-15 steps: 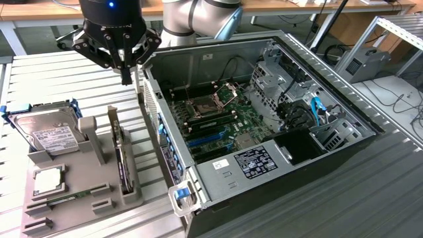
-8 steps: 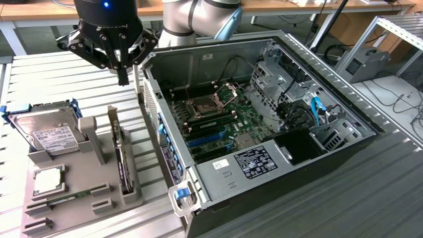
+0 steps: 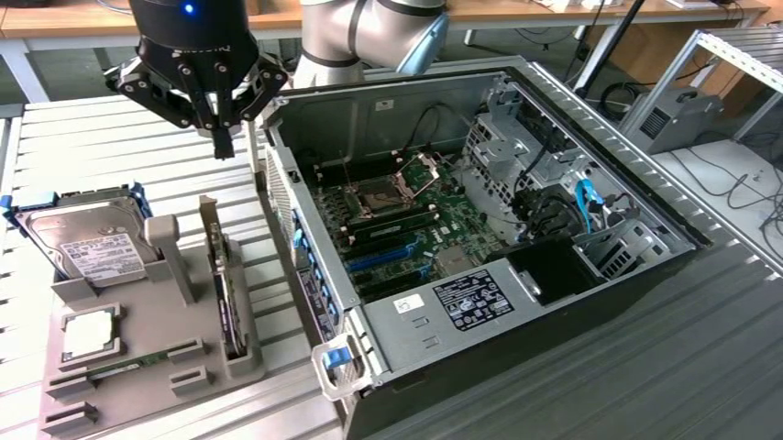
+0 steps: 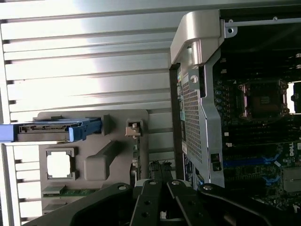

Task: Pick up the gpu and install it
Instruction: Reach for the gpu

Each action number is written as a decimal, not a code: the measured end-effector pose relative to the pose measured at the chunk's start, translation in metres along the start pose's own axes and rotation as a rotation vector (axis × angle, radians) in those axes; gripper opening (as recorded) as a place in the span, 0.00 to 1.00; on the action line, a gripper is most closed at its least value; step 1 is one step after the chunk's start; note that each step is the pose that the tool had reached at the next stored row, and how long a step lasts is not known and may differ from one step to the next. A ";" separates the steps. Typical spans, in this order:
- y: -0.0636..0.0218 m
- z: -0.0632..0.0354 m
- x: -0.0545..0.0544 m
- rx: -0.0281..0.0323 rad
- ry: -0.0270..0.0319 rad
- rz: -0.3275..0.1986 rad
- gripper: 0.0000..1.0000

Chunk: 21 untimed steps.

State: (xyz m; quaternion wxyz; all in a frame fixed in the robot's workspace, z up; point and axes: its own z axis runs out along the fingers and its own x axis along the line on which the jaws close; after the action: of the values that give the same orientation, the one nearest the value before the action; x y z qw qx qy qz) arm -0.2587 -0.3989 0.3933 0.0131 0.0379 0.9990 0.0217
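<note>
Grey rack [image 3: 141, 335] holds the gpu [image 3: 226, 298] upright between hard drive [image 3: 92, 243] and open case [image 3: 380, 115], clenched empty gripper [image 3: 224, 147] hovering nearby.

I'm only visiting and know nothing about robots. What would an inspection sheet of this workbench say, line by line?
Surface: slatted metal table.
Job's things: gpu stands on edge in a slot of the grey holder, not yet picked up; open computer case beside it, motherboard exposed.
Clutter: hard drive, processor chip and memory stick in the same holder.
Grippers: gripper shut, empty, in the air above the holder's far end, close to the case.
Cables: black and blue cables inside the case; loose cables at the exterior view's right.
Surroundings: wooden desks, metal rack.
</note>
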 end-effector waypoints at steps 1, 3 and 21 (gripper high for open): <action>-0.0003 0.0002 0.000 0.0000 0.0000 0.000 0.11; -0.0005 0.0004 0.000 -0.0001 -0.0001 0.000 0.11; -0.0064 0.0013 0.002 0.0000 0.0000 0.000 0.11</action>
State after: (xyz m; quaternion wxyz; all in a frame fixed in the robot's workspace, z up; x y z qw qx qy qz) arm -0.2612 -0.4051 0.3917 0.0130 0.0379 0.9990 0.0217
